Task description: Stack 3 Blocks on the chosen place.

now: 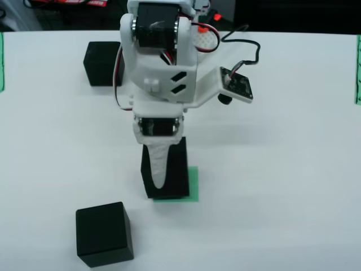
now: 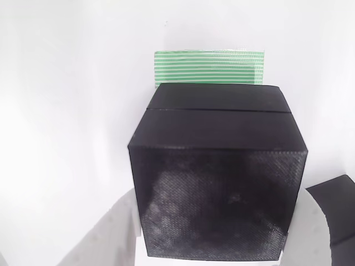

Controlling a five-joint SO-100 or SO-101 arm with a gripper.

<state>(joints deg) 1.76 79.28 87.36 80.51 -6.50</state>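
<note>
Surface: I am looking at a plain white table (image 1: 271,186) running back to a dark edge, with narrow green strips (image 1: 357,62) sitting at its left and right borders in the front view.

Arm: the white arm (image 1: 161,62) is hanging over the middle of the table, a small camera board (image 1: 237,83) jutting from its right side in the front view, red and black wires trailing behind.

Gripper (image 1: 161,169): it is pointing down at the centre block (image 1: 169,175), one white finger (image 1: 159,164) lying across the block's front face. In the view that rides on the gripper the block is sitting between the white jaw parts, filling the gap, so I am reading the claw as pinching this block.

Green striped square (image 1: 193,183): it is lying flat under and just right of the centre block in the front view; in the gripper view its stripes (image 2: 209,67) are showing just beyond the block's far edge. I cannot tell whether the block is touching it.

Second block (image 1: 104,234): resting at front left, well apart.

Third block (image 1: 102,62): resting at back left, beside the arm.
</note>
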